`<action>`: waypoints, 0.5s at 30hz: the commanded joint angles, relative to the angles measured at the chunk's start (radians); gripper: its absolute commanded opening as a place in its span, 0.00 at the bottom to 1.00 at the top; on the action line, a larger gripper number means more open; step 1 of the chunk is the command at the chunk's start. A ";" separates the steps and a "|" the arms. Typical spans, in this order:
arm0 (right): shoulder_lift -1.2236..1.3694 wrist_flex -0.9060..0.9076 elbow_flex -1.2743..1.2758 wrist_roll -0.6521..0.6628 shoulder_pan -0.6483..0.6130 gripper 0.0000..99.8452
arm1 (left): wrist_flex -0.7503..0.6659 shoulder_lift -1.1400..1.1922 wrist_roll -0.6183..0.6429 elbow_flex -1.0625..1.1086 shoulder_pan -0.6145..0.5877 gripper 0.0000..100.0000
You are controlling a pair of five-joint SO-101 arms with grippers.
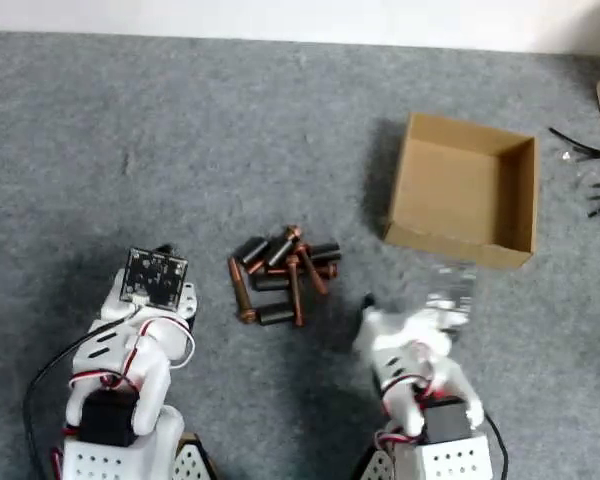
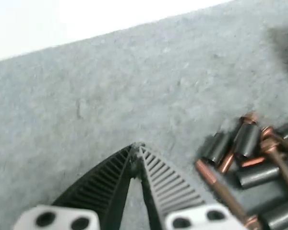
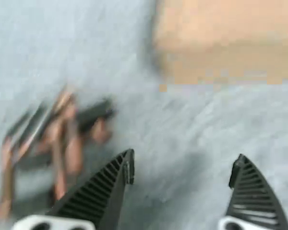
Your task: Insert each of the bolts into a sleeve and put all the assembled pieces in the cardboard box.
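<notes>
Grey carpet [image 1: 365,225] lies open between bolts-and-sleeves pile [image 1: 283,275] and cardboard box [image 1: 460,245]; left jaws clenched, right jaws released.

The heap of bolts [image 1: 239,288] and sleeves [image 1: 276,315] lies mid-table [image 1: 130,130], the pieces touching and crossing one another. The cardboard box [image 1: 458,243] stands behind and to the right of the heap, apart from it. The left gripper [image 2: 137,152] sits left of the heap, near it. The right gripper [image 3: 182,167] is on the heap's right side, in front of the box's near wall. Both arms' bases stand at the table's front edge, one on each side of the heap. A scatter of small loose parts [image 1: 592,170] lies right of the box, near the table's edge.
</notes>
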 commanded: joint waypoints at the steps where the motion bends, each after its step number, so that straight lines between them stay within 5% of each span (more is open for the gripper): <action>1: -0.007 -0.073 0.157 0.014 0.091 0.30 | -0.049 -0.008 -0.003 0.027 -0.013 0.01; 8: -0.007 0.059 0.064 0.276 0.093 0.30 | -0.044 -0.008 -0.008 0.035 0.074 0.01; 15: -0.004 0.062 -0.002 0.304 0.018 0.30 | -0.092 0.180 -0.003 -0.008 0.054 0.01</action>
